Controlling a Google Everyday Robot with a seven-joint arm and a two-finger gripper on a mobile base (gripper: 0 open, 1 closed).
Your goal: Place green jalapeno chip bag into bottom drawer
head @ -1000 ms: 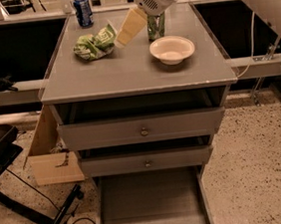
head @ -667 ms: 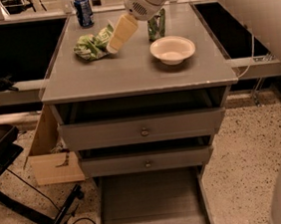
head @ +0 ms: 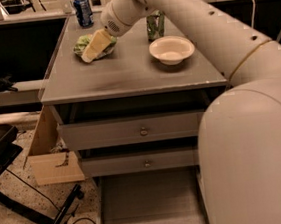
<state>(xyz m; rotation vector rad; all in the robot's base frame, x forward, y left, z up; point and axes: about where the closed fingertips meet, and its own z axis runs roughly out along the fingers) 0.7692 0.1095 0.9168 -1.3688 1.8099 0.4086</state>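
The green jalapeno chip bag (head: pixel 80 41) lies crumpled on the far left part of the grey cabinet top (head: pixel 126 75). My gripper (head: pixel 93 47) reaches in from the right and sits right over the bag, covering much of it. Only the bag's left part and slivers to the right of and below the gripper show. The bottom drawer (head: pixel 148 198) is pulled out at the foot of the cabinet, a shallow grey tray with nothing in it. The two knobbed drawers above it are shut.
A white bowl (head: pixel 172 49) and a green can (head: pixel 156 26) stand on the right of the top, and a blue can (head: pixel 83 11) at the back left. My arm (head: pixel 247 123) fills the right side. A cardboard box (head: pixel 49 153) and a black chair base (head: pixel 4 148) are at the left on the floor.
My gripper has moved left and down from beside the green can onto the chip bag. The arm now covers much more of the right side of the view.
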